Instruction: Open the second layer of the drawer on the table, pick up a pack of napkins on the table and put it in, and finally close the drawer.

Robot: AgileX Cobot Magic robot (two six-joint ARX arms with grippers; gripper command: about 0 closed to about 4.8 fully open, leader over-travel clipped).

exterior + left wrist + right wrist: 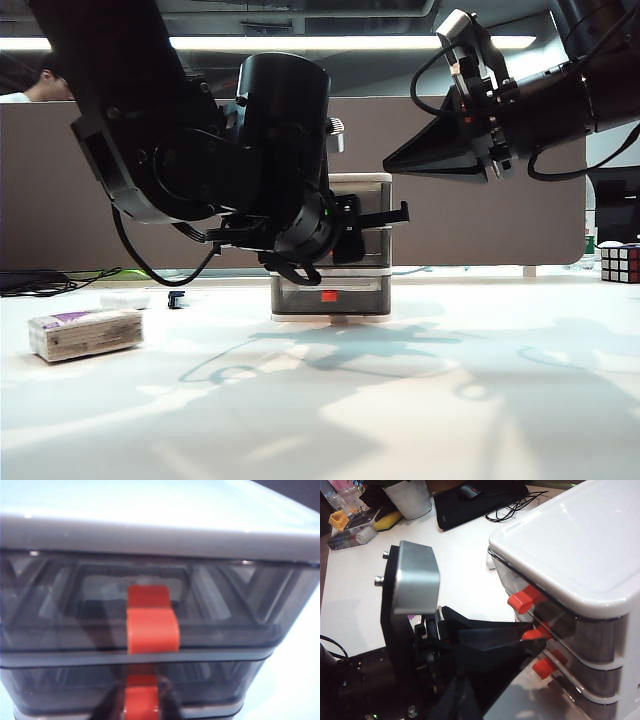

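The drawer [365, 285] stands mid-table, pale frame around smoky tiers. My left gripper [142, 706] is against its front, its dark fingers [113, 705] pressed to both sides of the second layer's red-orange tab [142, 700]. The right wrist view shows the same grip on the middle tab [535, 634], with the second layer [580, 667] flush with the other fronts. The pack of napkins [86, 333] lies on the table [400, 400] at the left. My right gripper [392, 164] hangs high on the right, its fingers drawn together into a point and holding nothing.
A small white case [125, 299] and a small dark object [176, 298] lie behind the napkins. A Rubik's cube [620, 262] sits at the far right. The brown partition [540, 200] backs the table. A black pad with a mouse [470, 500] lies beyond the drawer.
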